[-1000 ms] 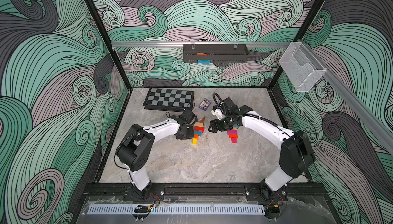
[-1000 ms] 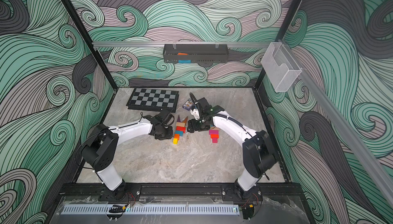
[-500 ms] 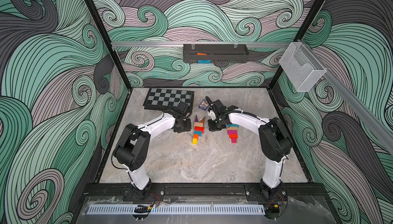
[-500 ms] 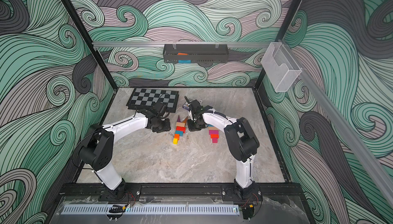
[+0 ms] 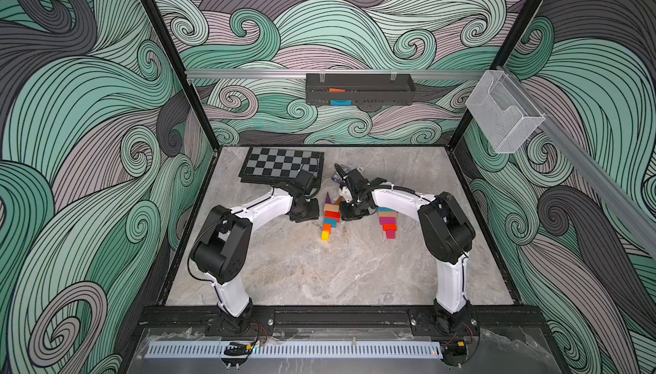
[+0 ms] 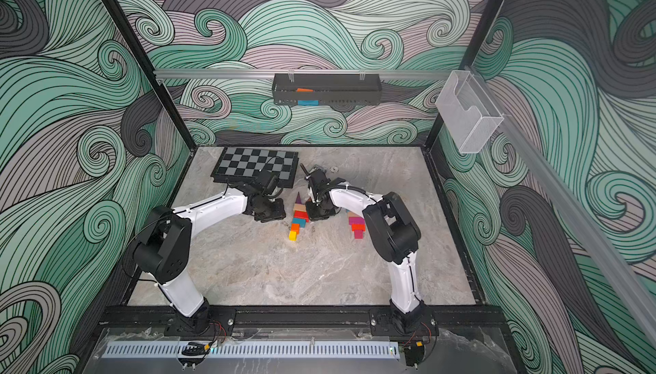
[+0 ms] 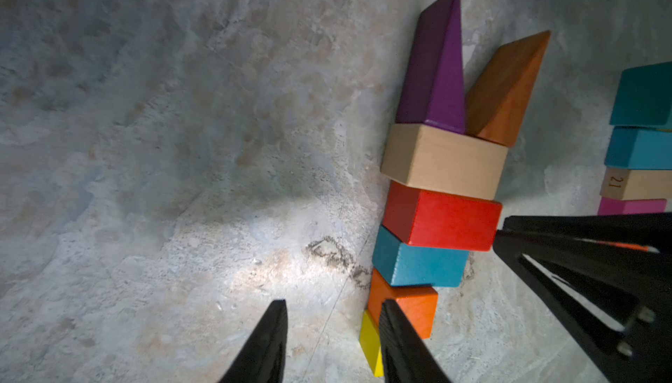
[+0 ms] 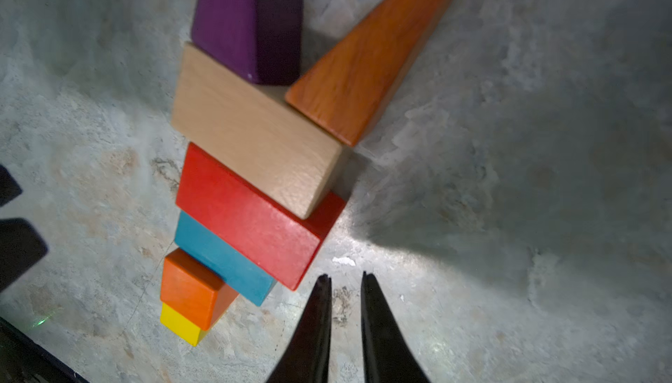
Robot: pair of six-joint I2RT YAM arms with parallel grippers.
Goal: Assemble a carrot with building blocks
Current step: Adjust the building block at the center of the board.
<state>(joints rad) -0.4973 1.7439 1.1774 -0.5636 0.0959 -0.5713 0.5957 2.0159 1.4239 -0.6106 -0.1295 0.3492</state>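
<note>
The building blocks lie flat in one tapering row [image 5: 328,216] [image 6: 299,216]: yellow cube [image 7: 369,344], orange cube [image 8: 189,286], teal block [image 7: 418,264], red block [image 7: 447,223], beige block [image 8: 254,137]. A purple wedge [image 7: 436,72] and a brown wedge [image 8: 363,64] fan out from the beige end. My left gripper [image 7: 333,303] [image 5: 307,210] stands open just left of the row, with bare table between its fingers. My right gripper [image 8: 345,276] [image 5: 351,212] is shut and empty, low at the row's right side by the red block.
A second row of blocks [image 5: 387,225] in teal, beige, pink and red lies to the right, under my right arm. The chessboard [image 5: 280,168] and the purple card box [image 5: 337,175] sit behind. A black wall tray [image 5: 358,88] hangs at the back.
My right gripper's jaws have closed and its arm has folded in towards the row. My left gripper's jaws have opened wider, staying beside the row.
</note>
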